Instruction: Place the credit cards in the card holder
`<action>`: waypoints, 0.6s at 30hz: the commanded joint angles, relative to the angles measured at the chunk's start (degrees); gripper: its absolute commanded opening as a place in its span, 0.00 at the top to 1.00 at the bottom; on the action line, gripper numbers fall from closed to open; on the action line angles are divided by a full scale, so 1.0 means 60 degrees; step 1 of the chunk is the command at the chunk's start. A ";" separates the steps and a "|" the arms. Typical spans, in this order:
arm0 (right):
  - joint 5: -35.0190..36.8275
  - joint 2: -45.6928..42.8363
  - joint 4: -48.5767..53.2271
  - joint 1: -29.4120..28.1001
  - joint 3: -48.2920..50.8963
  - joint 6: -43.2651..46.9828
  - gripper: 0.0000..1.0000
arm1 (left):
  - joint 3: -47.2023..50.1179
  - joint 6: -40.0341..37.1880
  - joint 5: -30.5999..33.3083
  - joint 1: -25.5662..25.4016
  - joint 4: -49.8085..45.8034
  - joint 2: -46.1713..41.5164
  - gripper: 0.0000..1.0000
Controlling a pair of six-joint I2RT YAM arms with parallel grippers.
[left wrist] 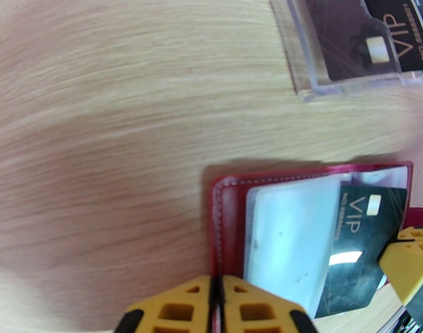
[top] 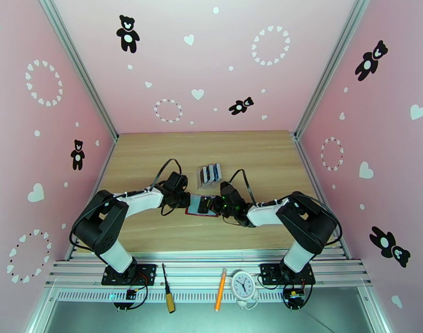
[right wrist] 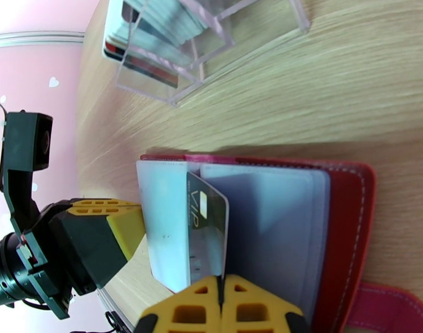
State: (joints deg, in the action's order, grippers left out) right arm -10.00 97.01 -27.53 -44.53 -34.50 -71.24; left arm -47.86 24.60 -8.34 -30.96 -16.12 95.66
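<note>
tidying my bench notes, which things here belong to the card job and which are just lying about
In the job: red card holder; black VIP card in the right gripper; left gripper pinching the holder's edge; cards in the clear rack.
Lying about: screwdriver; orange pen; clock.

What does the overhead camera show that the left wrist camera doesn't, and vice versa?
Overhead: the left arm and right arm, plus a screwdriver, an orange pen and a small clock on the front rail. Left wrist: the VIP lettering on the black card at the red wallet. Both: the wallet, the clear rack and the wooden table.
</note>
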 commanded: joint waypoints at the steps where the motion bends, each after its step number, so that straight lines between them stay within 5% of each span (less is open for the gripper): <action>1: 0.0030 -0.0156 0.0928 -0.0150 -0.0104 0.0232 1.00 | -0.0125 -0.0042 -0.0043 -0.0073 -0.0141 0.0400 0.86; 18: -0.0034 0.0178 0.1182 -0.0169 -0.0566 0.0316 0.94 | -0.0154 -0.0057 -0.0060 -0.0056 -0.0183 0.0434 0.86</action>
State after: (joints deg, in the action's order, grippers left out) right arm -10.24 96.57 -24.51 -45.06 -36.99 -70.08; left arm -48.27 24.60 -8.38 -30.96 -16.16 96.03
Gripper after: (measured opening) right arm 0.055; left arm 0.143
